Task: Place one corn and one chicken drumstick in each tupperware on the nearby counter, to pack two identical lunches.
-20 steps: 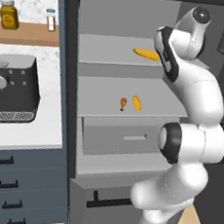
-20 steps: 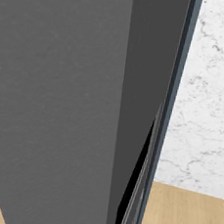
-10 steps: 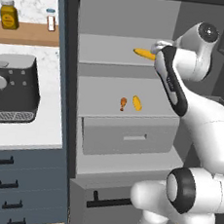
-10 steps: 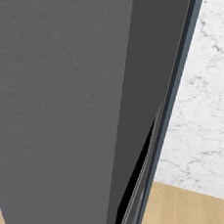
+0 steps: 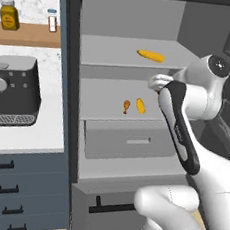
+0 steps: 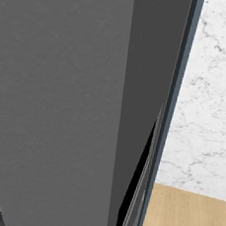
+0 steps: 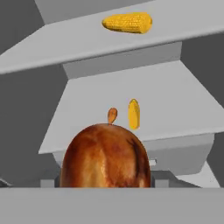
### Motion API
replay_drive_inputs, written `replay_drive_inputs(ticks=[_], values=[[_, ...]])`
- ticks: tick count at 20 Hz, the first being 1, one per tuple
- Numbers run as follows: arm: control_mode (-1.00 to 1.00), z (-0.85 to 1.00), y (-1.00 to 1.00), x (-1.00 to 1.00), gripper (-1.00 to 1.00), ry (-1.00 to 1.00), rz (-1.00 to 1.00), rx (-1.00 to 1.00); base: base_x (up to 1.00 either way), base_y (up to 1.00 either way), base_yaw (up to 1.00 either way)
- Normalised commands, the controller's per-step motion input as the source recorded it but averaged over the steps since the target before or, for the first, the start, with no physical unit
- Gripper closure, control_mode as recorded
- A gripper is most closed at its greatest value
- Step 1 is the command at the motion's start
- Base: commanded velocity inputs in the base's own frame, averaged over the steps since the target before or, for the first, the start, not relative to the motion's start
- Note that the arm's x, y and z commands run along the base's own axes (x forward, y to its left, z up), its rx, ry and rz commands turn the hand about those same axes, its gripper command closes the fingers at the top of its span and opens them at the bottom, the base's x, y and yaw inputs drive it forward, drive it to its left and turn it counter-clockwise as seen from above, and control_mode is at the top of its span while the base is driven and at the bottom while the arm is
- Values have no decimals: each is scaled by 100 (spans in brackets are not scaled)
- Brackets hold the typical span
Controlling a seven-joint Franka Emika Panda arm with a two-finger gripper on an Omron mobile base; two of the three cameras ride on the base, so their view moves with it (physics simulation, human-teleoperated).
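In the hand view a large reddish-brown chicken drumstick [image 7: 105,155] sits right in front of the camera, and my gripper [image 5: 158,83] is shut on it, its fingertips hidden behind the meat. The hand hovers before the open fridge, level with the middle shelf. On that shelf lie a second small drumstick [image 5: 126,106] [image 7: 112,115] and a yellow corn [image 5: 140,106] [image 7: 134,113] side by side. Another corn [image 5: 150,55] [image 7: 127,22] rests on the upper shelf. The white counter [image 5: 29,140] runs to the left of the fridge. The tupperware is out of view.
A black coffee machine [image 5: 15,90] stands on the counter, under a wooden wall shelf [image 5: 25,33] with a jar [image 5: 9,15]. A grey drawer [image 5: 129,141] sits below the fridge's middle shelf. The dark fridge door [image 6: 76,106] stands close on the right, next to a marbled wall [image 6: 211,96].
The arm has folded down and the hand has dropped from high on the right to the front of the fridge's middle shelf. The food on the shelves has not moved.
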Motion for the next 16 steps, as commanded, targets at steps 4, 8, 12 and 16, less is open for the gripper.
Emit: replay_drive_inputs(ticks=[4, 8, 12, 16], values=[[-100, -61, 27, -77, 100, 23, 25, 0, 0, 0, 0], [-100, -79, 3, 10, 100, 36, 25, -3, 0, 0, 0], [-100, -59, 13, 8, 100, 34, 13, -10, 0, 0, 0], [-100, -29, 3, 14, 100, 25, 1, -21, 0, 0, 0]])
